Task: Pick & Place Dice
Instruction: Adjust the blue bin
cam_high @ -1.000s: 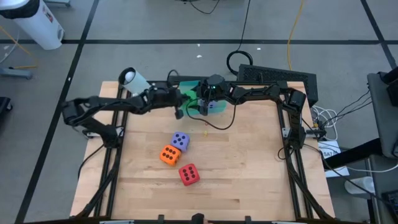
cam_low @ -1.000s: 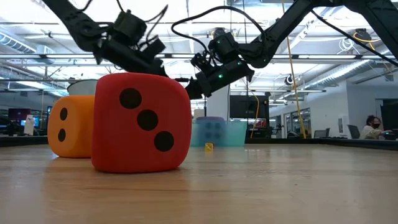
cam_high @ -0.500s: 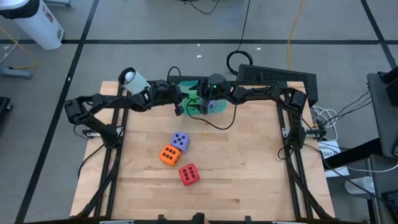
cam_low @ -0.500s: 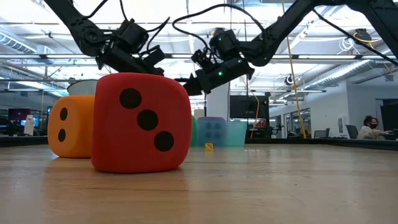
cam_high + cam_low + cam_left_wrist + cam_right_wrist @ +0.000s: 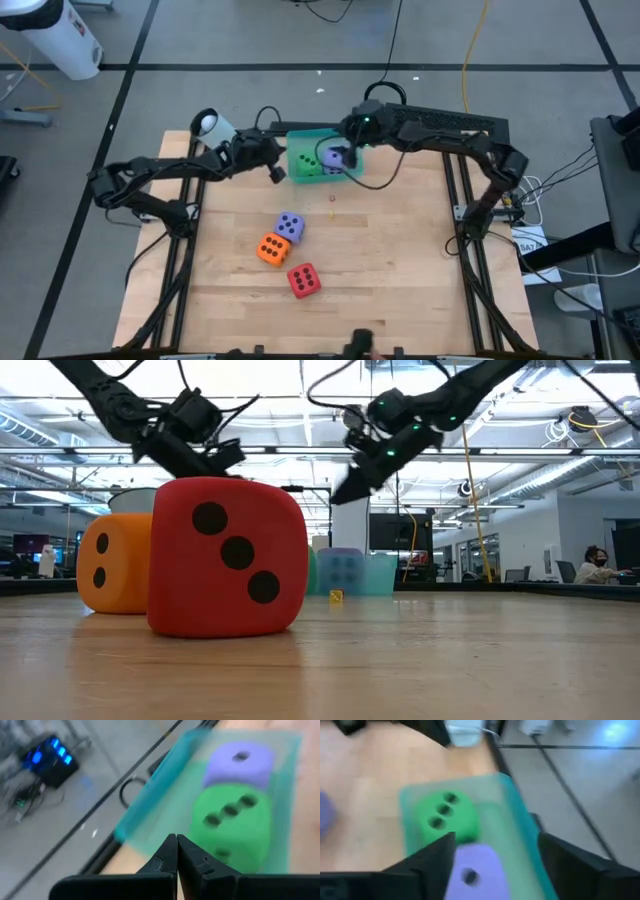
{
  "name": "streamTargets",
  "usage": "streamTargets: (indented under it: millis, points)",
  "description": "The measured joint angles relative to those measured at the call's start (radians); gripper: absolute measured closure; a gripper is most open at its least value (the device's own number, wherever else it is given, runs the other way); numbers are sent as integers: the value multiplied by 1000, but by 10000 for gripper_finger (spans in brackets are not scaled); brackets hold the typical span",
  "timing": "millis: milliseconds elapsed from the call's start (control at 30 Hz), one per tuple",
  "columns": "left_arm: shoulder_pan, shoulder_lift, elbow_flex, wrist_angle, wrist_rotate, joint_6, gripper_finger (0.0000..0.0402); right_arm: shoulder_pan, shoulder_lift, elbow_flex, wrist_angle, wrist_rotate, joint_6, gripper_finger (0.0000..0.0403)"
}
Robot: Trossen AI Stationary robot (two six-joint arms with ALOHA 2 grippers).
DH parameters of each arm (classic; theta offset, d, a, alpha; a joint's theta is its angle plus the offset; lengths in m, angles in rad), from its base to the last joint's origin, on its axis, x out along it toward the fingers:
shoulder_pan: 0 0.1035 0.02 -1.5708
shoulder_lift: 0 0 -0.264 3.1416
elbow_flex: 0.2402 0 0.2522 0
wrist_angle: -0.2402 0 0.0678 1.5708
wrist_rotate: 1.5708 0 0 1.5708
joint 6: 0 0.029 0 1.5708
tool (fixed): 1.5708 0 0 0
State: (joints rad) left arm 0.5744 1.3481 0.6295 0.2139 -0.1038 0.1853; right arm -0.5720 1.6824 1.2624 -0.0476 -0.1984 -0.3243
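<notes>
High view: green die (image 5: 304, 161) and purple die (image 5: 336, 158) seen side by side inside teal tray (image 5: 312, 134). Second purple die (image 5: 290, 226), orange die (image 5: 271, 249), red die (image 5: 304, 280) left on table (image 5: 400, 270). Left gripper (image 5: 280, 175) pinched closed, nothing held; right gripper (image 5: 345, 160) spread apart above tray, nothing held.

light: bright, even, ceiling strips | shadows: soft | wrist views: motion-blurred, edges perhaps smeared

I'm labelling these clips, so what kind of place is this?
Probably a robotics lab in an open-plan office: a wooden table carrying two arms, ceiling strip lights, and a person at a far desk.
</notes>
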Motion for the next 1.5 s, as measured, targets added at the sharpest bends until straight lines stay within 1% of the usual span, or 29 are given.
streamTargets:
  millis: [67,167,233,300,367,400,467,567,633,767,900,1033,1200,1400,1500]
  points:
    - [21,-16,-29,-24,-14,-46,398,-12,-45,-65,15,56,-12,189]
    - [54,-19,-63,-40,0,-103,400,-30,-117,-185,53,124,-8,261]
    - [75,-17,-71,-66,21,-151,400,-39,-168,-270,87,154,30,308]
    - [84,1,-76,-86,25,-164,398,-45,-216,-352,133,175,92,353]
    - [86,22,-80,-101,25,-165,399,-44,-257,-437,192,177,138,387]
    - [90,30,-80,-94,25,-162,400,-44,-273,-477,222,177,152,395]
    - [96,42,-80,-92,28,-161,399,-42,-292,-545,277,204,177,391]
    - [107,52,-79,-100,30,-150,399,-46,-302,-602,286,288,201,383]
    - [117,52,-79,-106,72,-148,400,-61,-301,-626,276,304,211,386]
    - [116,53,-78,-109,137,-131,399,-91,-274,-632,291,217,220,400]
    - [109,53,-68,-108,140,-149,399,-109,-229,-632,335,192,227,401]
    - [109,53,-63,-107,145,-157,400,-110,-163,-606,337,144,214,402]
    - [107,53,-63,-105,148,-136,400,-109,-109,-570,342,143,213,402]
    - [101,53,-63,-99,148,-119,400,-108,-84,-560,344,131,208,402]
    - [99,53,-63,-97,148,-119,400,-106,-82,-560,343,39,219,402]
